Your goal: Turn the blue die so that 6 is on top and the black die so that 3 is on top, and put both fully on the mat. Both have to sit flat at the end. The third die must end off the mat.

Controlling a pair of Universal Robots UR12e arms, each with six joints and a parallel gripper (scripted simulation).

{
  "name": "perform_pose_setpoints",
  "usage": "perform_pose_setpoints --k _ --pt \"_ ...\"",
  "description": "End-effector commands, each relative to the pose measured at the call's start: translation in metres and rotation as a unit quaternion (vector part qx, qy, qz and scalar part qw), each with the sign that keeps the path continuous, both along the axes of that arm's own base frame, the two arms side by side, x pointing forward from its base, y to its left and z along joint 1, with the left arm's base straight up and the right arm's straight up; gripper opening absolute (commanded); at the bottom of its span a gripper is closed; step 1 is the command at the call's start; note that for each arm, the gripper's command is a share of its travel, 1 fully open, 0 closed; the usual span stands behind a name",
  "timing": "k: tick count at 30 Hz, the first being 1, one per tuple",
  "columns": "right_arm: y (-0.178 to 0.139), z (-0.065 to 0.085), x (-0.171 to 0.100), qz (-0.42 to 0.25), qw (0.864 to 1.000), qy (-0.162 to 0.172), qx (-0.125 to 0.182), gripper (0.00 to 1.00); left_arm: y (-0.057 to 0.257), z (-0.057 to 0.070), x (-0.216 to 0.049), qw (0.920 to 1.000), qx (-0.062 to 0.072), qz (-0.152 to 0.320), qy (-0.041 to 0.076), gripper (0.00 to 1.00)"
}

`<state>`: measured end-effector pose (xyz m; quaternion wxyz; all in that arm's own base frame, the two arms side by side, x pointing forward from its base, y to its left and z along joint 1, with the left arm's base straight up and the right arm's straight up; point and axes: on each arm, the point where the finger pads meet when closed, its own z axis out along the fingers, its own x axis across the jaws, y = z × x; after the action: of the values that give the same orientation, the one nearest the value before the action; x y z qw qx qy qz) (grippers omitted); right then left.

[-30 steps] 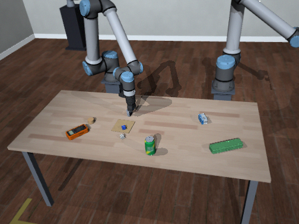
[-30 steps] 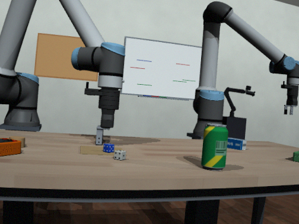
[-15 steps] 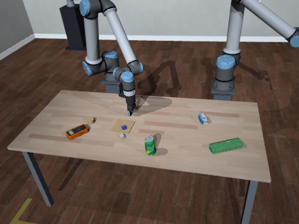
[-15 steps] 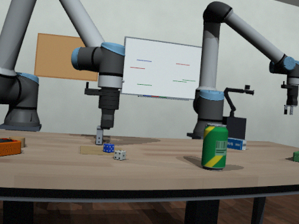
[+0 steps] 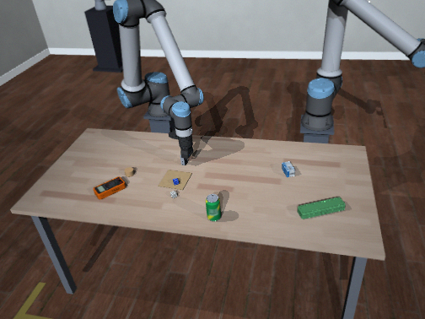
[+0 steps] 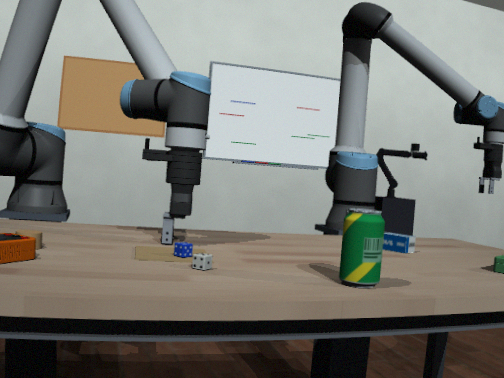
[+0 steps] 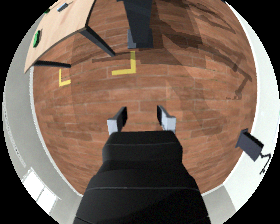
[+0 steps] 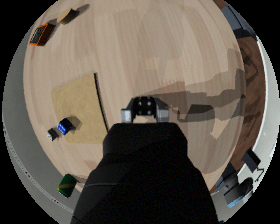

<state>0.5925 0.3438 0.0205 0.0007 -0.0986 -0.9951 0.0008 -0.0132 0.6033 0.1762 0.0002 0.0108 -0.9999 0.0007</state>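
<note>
Grasping is in hand: the black die (image 8: 145,105) is held by the right gripper (image 5: 185,161) (image 6: 167,230) (image 8: 144,104) near the tabletop's (image 5: 249,227) (image 6: 260,291) (image 7: 65,25) (image 8: 120,50) arm-side edge; lifting and turning to 3 are judged due.

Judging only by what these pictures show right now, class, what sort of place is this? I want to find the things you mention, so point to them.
Probably a robotics lab or teaching workshop: two robot arms stand behind a wooden table (image 5: 253,231), with a whiteboard (image 6: 275,124) and a corkboard (image 6: 95,96) behind.
</note>
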Motion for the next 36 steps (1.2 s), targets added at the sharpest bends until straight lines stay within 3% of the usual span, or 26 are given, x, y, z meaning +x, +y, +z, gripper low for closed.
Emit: perform_pose_setpoints --k 1,7,11,16,18,23,27,36 --pt "0.001 0.001 0.001 0.000 1.000 -0.001 0.001 0.49 0.001 0.001 0.000 1.0000 0.001 0.000 0.000 1.00" --pt "0.001 0.001 0.001 0.000 1.000 -0.001 0.001 0.49 0.001 0.001 0.000 1.0000 0.001 0.000 0.000 1.00" --pt "0.001 0.011 0.001 0.000 1.000 -0.001 0.001 0.49 0.001 0.001 0.000 1.0000 0.001 0.000 0.000 1.00" --pt "0.001 0.041 0.001 0.000 1.000 -0.001 0.001 0.49 0.001 0.001 0.000 1.0000 0.001 0.000 0.000 1.00" --pt "0.001 0.041 0.001 0.000 1.000 -0.001 0.001 0.49 0.001 0.001 0.000 1.0000 0.001 0.000 0.000 1.00" --pt "0.001 0.079 0.001 0.000 1.000 -0.001 0.001 0.49 0.001 0.001 0.000 1.0000 0.001 0.000 0.000 1.00" --pt "0.001 0.097 0.001 0.000 1.000 -0.001 0.001 0.49 0.001 0.001 0.000 1.0000 0.001 0.000 0.000 1.00" --pt "0.001 0.101 0.001 0.000 1.000 -0.001 0.001 0.49 0.001 0.001 0.000 1.0000 0.001 0.000 0.000 1.00"
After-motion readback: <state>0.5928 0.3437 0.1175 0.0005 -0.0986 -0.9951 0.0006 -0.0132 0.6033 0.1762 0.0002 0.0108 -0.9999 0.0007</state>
